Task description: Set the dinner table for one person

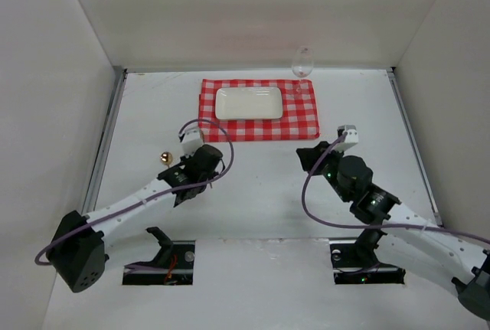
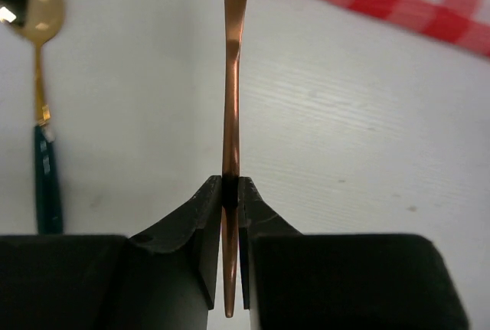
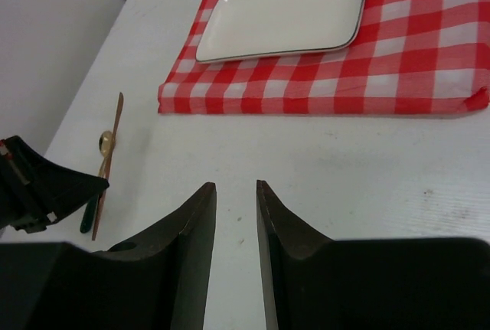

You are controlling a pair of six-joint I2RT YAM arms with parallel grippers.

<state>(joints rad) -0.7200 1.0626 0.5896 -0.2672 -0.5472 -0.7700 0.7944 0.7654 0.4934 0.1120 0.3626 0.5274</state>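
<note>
We read this as the cutlery step. The left gripper (image 2: 230,184) is clenched on a thin copper utensil (image 2: 232,100), pads pinching its flat sides near one end. We can't tell if it's a knife or a fork, since only its edge shows. It's off the dinner table (image 1: 260,192) now.

Key relation: in the left wrist view the utensil's long axis runs 6 to 12 o'clock, straight out from the jaws, with its far end reaching the checked cloth (image 1: 295,119). In the top view the cloth lies at about 1 o'clock from that gripper, near but apart. The white plate (image 1: 247,103) sits a little left of the cloth's middle, with a wider bare strip of cloth at its 3 o'clock side. The left arm holds the utensil, so the placement looks like its job.

A gold spoon with a dark green handle (image 2: 46,169) lies on the table at the gripper's 9 o'clock, roughly parallel to the utensil.

The right gripper (image 3: 234,186) is released, with a narrow gap and nothing between the fingers. It hovers over bare table at 6 o'clock from the cloth. A glass (image 1: 303,60) stands at the cloth's 1 o'clock corner.
</note>
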